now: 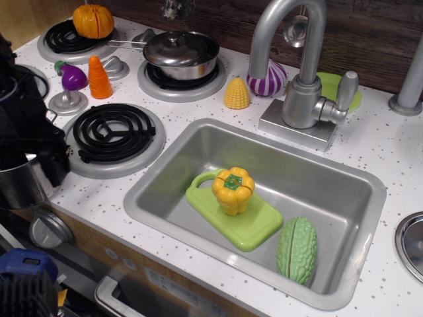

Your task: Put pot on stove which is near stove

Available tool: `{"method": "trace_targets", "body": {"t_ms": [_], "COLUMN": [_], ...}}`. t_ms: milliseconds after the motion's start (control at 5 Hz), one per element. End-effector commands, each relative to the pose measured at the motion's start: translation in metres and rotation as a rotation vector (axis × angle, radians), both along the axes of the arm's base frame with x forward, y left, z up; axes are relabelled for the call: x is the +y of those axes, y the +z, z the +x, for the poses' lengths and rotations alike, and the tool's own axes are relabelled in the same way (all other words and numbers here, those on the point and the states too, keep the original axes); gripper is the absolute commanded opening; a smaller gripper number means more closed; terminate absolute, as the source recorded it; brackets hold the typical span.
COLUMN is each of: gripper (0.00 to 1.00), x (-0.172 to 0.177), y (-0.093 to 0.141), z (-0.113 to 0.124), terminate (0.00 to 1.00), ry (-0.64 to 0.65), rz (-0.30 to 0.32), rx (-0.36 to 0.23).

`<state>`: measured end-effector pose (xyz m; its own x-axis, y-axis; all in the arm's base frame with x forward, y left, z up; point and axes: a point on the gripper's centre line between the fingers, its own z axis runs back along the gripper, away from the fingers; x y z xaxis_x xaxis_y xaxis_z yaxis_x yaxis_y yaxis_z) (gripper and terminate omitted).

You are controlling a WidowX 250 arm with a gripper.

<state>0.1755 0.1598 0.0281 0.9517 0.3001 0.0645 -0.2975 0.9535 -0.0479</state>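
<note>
The steel pot stands at the far left edge of the counter, partly cut off by the frame. My black gripper is down over its rim, with one finger outside the pot's right wall, and looks shut on the rim. The nearest stove, a grey burner plate with a black coil, lies bare just right of the pot. Much of the pot's top is hidden by the gripper.
A lidded pan sits on the back right burner and an orange pumpkin on the back left one. A carrot, an eggplant and knobs lie between burners. The sink holds a cutting board, a pepper and a gourd.
</note>
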Motion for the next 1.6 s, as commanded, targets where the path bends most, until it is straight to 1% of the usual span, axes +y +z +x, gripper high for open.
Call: {"method": "trace_targets", "body": {"t_ms": [0, 200, 400, 600, 800, 1000, 1400], "gripper": [0.0, 0.0, 0.0, 0.0, 0.0, 0.0, 0.0], "x": [0.0, -0.004, -0.006, -0.006, -0.008, -0.013, -0.034], "y": [0.004, 0.009, 0.015, 0.032, 0.042, 0.047, 0.044], "z": [0.001, 0.005, 0.011, 0.023, 0.036, 0.044, 0.083], "terminate": [0.0, 0.0, 0.0, 0.0, 0.0, 0.0, 0.0], "ry": [0.023, 0.018, 0.0, -0.057, -0.102, -0.128, -0.182], "rz": [0.052, 0.095, 0.126, 0.171, 0.186, 0.199, 0.16], "rx": [-0.046, -0.061, -0.074, -0.086, -0.099, -0.129, -0.164]}}
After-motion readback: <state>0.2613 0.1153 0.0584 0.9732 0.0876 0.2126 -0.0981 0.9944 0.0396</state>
